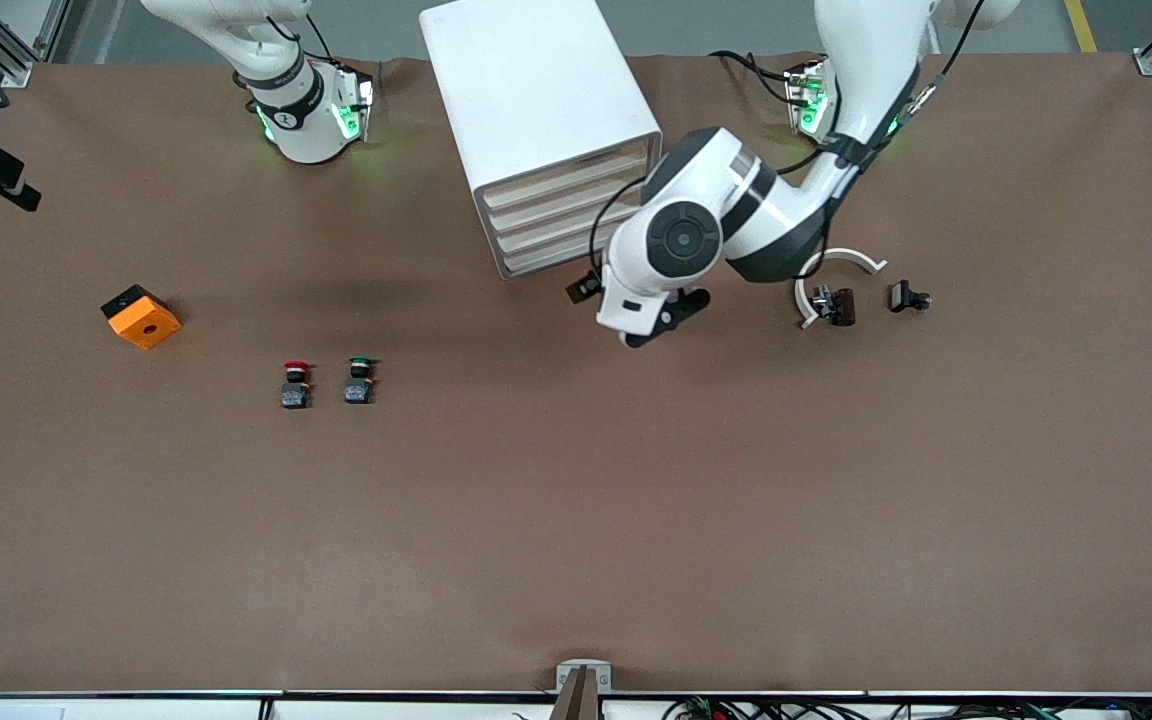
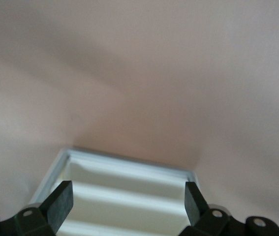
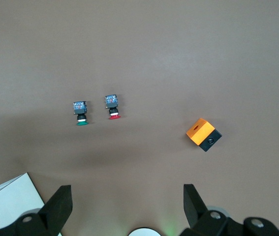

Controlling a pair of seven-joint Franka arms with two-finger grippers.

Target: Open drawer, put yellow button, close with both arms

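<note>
Two buttons (image 1: 327, 383) lie nearest; left hand (image 2: 128, 202) and right hand (image 3: 127, 204) gape, empty.

White arms (image 1: 736, 210) with black joint bands, green lights.

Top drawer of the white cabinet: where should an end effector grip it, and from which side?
Probably the top drawer by the middle of its cream front edge, from in front of the cabinet: the fronts face that way. The left end effector, open, hangs there; the right end effector, open, waits near its base.
</note>
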